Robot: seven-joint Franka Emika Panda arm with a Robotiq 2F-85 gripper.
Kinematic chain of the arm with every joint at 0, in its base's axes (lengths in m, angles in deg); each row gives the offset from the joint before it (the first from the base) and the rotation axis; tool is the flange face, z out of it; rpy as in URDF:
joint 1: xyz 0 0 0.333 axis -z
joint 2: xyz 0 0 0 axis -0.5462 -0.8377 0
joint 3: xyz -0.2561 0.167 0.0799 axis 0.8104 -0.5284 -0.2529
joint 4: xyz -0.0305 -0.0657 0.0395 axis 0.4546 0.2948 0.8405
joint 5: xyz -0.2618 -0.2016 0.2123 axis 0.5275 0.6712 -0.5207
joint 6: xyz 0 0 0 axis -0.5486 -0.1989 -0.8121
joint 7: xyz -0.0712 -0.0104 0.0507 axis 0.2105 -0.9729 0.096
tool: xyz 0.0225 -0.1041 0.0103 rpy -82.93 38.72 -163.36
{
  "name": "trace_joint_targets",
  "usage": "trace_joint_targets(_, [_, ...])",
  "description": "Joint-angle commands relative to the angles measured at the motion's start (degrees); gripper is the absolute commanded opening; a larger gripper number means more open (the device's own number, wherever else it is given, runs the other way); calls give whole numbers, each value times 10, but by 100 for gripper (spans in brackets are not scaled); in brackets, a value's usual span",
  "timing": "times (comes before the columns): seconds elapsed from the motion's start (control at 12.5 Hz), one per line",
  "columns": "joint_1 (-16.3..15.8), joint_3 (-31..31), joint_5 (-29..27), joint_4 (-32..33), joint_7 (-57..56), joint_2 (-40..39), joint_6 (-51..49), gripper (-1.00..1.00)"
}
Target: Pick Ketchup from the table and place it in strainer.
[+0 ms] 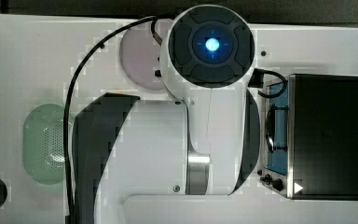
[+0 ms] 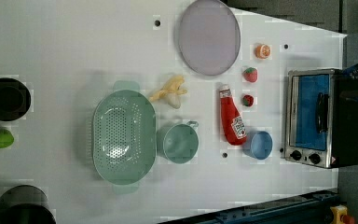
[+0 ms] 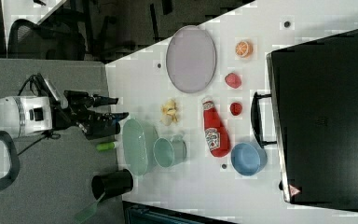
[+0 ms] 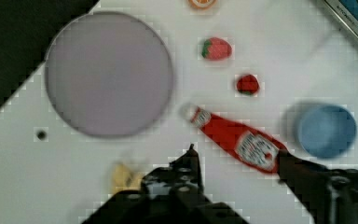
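From my remote station, the arm (image 1: 186, 140) blankets the top view's middle, leaving the ketchup (image 2: 231, 119) to the left view, where the bottle lies flat on the table (image 2: 65, 51) between a green cup (image 2: 178, 142) and a blue cup (image 2: 260, 144). The gripper (image 4: 235, 170) hangs high with its jaws parted and empty. I judge the pick not yet begun: next comes a descent with the fingers straddling the bottle's body.

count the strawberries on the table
2. One strawberry lies between the orange slice and the second strawberry, which sits beside the ketchup neck. None looks hidden.
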Motion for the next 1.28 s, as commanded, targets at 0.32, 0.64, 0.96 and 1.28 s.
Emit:
trace_joint_targets(0.32, [59,-40,-3,61,-10,92,-64,100])
trace_joint_targets(0.64, [58,-47,-3,127,-22,69,1,100])
trace_joint_targets(0.96, [57,-56,-3,192,-158,42,84,100])
trace_joint_targets(1.28, [57,-58,3,273,-398,30,169,100])
